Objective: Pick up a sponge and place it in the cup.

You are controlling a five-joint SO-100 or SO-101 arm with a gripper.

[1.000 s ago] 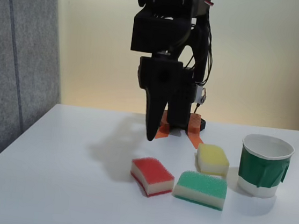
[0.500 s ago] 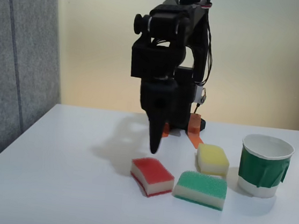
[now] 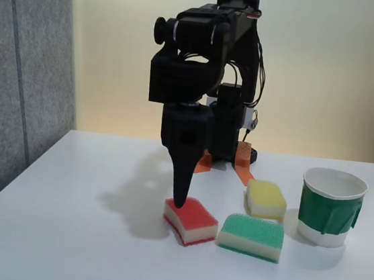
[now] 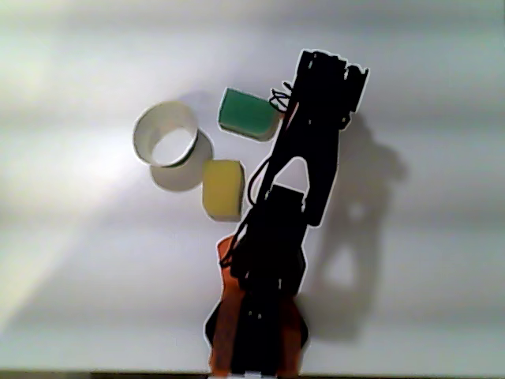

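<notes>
Left of the green sponge, the red sponge (image 3: 191, 220) lies free. The gripper (image 3: 180, 203) tip hovers at its left corner, empty, opening unclear. An off-centre grab could tip it. Farther right stands the cup (image 3: 331, 206).

Table (image 3: 61, 234): left half open. Green sponge (image 3: 252, 236) and yellow sponge (image 3: 266, 199) crowd between sponge (image 3: 191, 220) and cup (image 3: 331, 207) toward right edge.

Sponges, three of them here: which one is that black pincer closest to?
The red-topped sponge. In the fixed view the pincer points down at its near-left edge, while the green sponge and yellow sponge lie further right.
</notes>
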